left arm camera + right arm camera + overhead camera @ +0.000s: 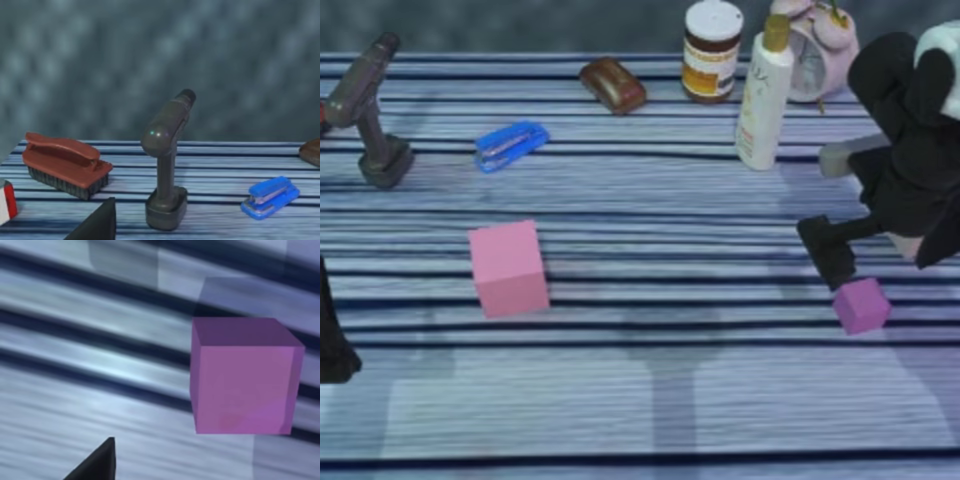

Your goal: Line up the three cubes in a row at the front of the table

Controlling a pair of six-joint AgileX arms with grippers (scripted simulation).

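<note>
The right gripper [832, 262] hangs just above and beside the small magenta-purple cube [861, 305] on the desk [650, 400] at its right side; whether its jaws are apart cannot be told. The large pink cube [508, 267] stands left of centre. The left arm [334, 345] sits at the left edge.

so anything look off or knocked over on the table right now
All three cubes show: the pink cube and the small purple cube, both sitting flat, far apart, and the peach cube. The right gripper is beside the purple one. The peach cube is partly hidden behind the gripper.
</note>
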